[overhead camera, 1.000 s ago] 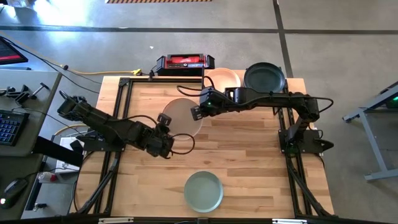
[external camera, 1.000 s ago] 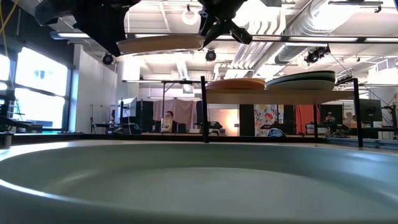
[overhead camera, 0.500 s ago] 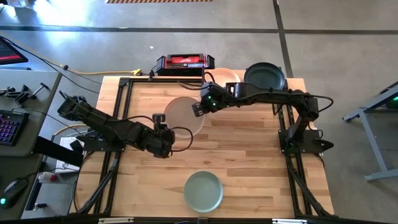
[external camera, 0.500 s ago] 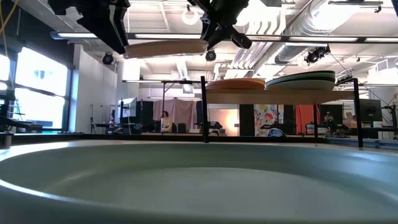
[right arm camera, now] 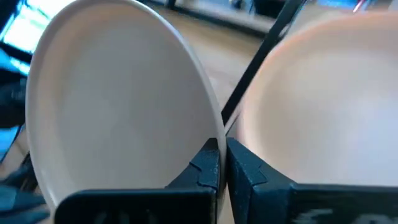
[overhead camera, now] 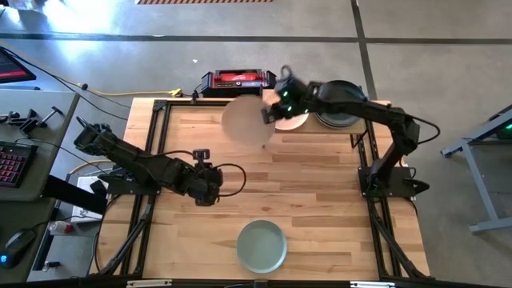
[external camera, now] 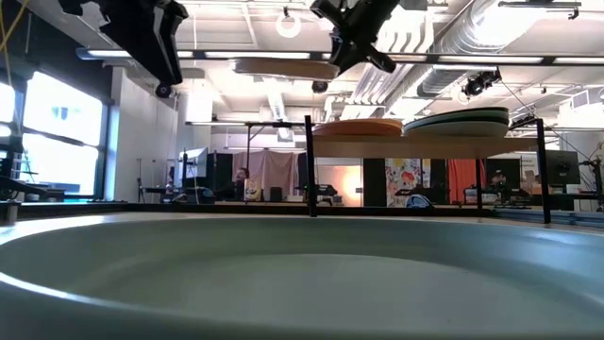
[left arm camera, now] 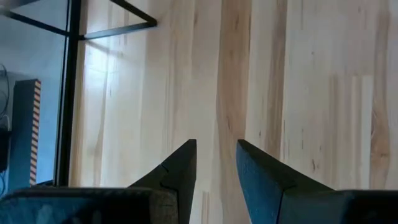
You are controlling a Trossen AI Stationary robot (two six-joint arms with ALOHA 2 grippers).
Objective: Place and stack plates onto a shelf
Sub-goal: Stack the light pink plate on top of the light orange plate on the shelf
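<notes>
1. the right gripper (overhead camera: 270, 114) is seen above the far part of the table (overhead camera: 320, 200), just beside the shelf (external camera: 444, 146), with its fingers (right arm camera: 214, 163) clamped on the rim of a cream plate (overhead camera: 245, 122).
2. the cream plate is held in the air, roughly level, clear of the tabletop, at a height above the shelf board in the low view.
3. on the shelf, a peach plate (external camera: 357, 127) is seen on one side and a stack topped by a dark plate (overhead camera: 342, 100) on the other.
4. a light green plate (overhead camera: 262, 245) lies on the near part of the table, well apart from the shelf, and fills the foreground of the low view.
5. the left gripper (overhead camera: 210, 182) is seen over the middle-left of the table, with its fingers (left arm camera: 180, 171) slightly apart and nothing between them; only bare wood is shown beneath.
6. a red and black box (overhead camera: 238, 81) sits beyond the table's far edge.
</notes>
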